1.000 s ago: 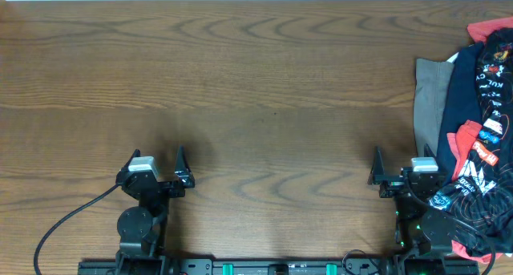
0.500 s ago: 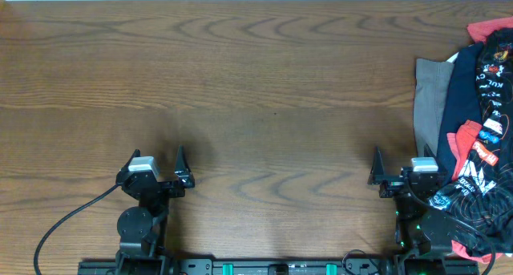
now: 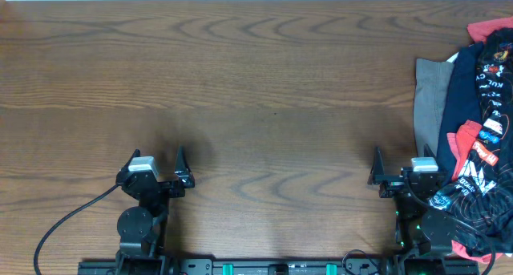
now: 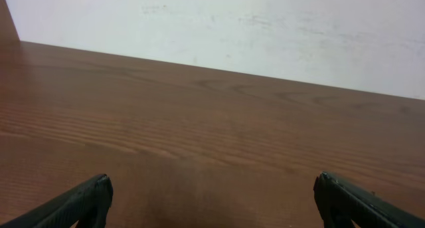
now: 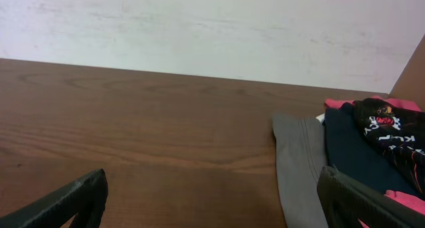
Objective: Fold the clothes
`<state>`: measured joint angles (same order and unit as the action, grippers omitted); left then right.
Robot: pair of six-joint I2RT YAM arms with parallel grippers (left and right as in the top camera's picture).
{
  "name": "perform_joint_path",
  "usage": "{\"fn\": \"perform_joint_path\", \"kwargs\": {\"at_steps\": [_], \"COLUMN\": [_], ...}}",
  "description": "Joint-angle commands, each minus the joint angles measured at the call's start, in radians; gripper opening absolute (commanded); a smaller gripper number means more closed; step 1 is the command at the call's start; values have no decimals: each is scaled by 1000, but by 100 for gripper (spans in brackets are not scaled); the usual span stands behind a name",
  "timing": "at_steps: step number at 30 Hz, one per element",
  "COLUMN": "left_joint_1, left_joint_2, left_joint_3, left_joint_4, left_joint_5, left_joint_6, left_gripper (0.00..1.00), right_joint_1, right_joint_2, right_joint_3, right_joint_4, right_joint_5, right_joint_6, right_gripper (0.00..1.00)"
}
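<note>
Wooden bench (image 3: 272, 82) from above: the left tool (image 3: 156, 159) and right tool (image 3: 402, 159) hover with jaws wide apart, holding nothing, while the black contour-patterned jersey (image 3: 481, 196) lies crumpled on a heap of garments (image 3: 437, 90) just right of the right tool (probably staged within its reach).

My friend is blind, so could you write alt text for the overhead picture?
The left hand and right hand hover open and empty above the front of a wooden table. A heap of clothes lies at the right edge, a black patterned jersey among other garments.
</note>
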<state>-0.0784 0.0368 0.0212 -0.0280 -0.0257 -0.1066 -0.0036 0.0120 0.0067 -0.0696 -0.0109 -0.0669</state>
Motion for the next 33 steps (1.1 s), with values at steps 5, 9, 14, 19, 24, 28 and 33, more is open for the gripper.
{"fn": "perform_joint_path", "kwargs": {"at_steps": [5, 9, 14, 19, 24, 28, 33], "left_joint_1": [7, 7, 7, 7, 7, 7, 7], "left_joint_2": [0, 0, 0, 0, 0, 0, 2], "left_joint_3": [-17, -17, -17, -17, -16, -8, 48], "left_joint_4": [-42, -39, -38, -37, -34, -42, -96], "left_joint_5": [-12, -12, -12, -12, -8, -8, -7], "left_joint_6": [9, 9, 9, 9, -28, -46, -48], "left_gripper": [98, 98, 98, 98, 98, 98, 98], "right_joint_1": [17, 17, 17, 17, 17, 17, 17], "right_joint_2": [-3, -3, -3, -3, -3, 11, 71], "right_joint_3": [-1, -1, -1, -1, -1, 15, 109], "right_joint_4": [-3, -3, -3, -3, -4, -35, -184], "right_joint_5": [-4, -5, -4, -8, -13, 13, 89], "right_joint_6": [-13, -13, -13, -13, 39, 55, 104], "right_gripper": [99, 99, 99, 99, 99, 99, 99]}}
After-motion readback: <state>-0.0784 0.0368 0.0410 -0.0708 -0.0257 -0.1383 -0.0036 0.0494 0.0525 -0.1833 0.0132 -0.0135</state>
